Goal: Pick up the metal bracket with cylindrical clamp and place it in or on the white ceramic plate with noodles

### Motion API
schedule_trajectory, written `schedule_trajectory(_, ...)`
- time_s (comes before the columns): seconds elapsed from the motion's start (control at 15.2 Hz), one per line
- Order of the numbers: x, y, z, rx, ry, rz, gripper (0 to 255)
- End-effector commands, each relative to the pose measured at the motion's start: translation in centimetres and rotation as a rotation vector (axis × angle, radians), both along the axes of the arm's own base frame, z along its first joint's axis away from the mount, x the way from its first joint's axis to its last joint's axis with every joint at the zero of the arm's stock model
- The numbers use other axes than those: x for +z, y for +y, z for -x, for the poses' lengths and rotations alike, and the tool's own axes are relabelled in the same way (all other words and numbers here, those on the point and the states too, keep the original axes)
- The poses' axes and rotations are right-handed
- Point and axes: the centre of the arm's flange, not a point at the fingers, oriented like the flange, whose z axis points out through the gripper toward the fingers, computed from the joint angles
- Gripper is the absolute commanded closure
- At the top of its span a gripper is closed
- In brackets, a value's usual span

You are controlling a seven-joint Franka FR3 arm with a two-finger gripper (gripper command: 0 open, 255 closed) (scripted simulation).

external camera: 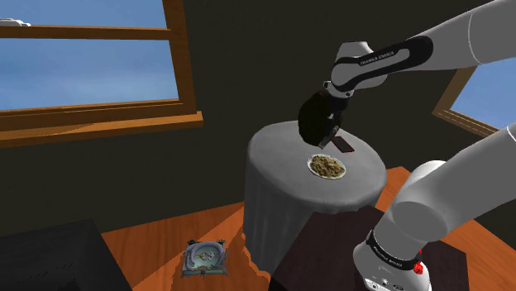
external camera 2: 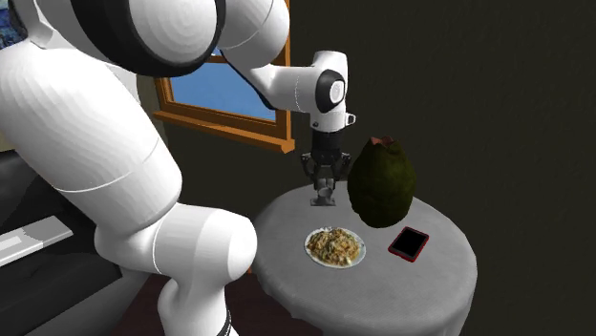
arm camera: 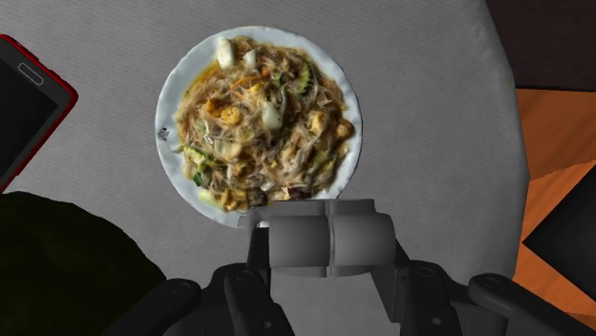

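The two black fingers (arm camera: 416,288) are clamping a grey bracket (arm camera: 325,239) with a cylinder-shaped clamp, one finger pressing on each side of it. In the second exterior view the bracket (external camera 2: 325,199) is hanging below the white arm (external camera 2: 320,91), which is pointing straight down over the bench (external camera 2: 439,277). Whether the bracket is clear of the bench surface cannot be told for certain.

In the wrist view the bracket is overlapping the near rim of a white plate (arm camera: 164,124). The plate is carrying a heap of noodles (arm camera: 263,124) with pale and green pieces mixed in. In the second exterior view the plate (external camera 2: 308,246) is lying just in front of the bracket, near the middle of the bench.

The bench (arm camera: 420,115) is round and is wearing a grey cloth. A phone (arm camera: 24,105) in a red case is lying flat on it, beside the plate and apart from it. A dark rounded object (external camera 2: 382,181) is standing just beside the fingers, behind the phone (external camera 2: 409,243).

An orange floor (arm camera: 559,124) is showing past the bench edge. A wood-framed window (external camera 2: 224,95) is showing blue behind the arm.
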Motion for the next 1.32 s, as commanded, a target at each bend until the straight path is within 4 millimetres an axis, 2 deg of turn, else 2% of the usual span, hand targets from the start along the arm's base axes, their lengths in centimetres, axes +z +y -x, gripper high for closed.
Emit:
schedule_trajectory(0.0,0.1,-1.0,2.3,0.002,0.001,0.000,255)
schedule_trajectory(0.13,0.4,-1.9,4.0,0.002,0.001,0.000,255)
schedule_trajectory(1.25,-8.8,-1.9,4.0,0.002,0.001,0.000,255)
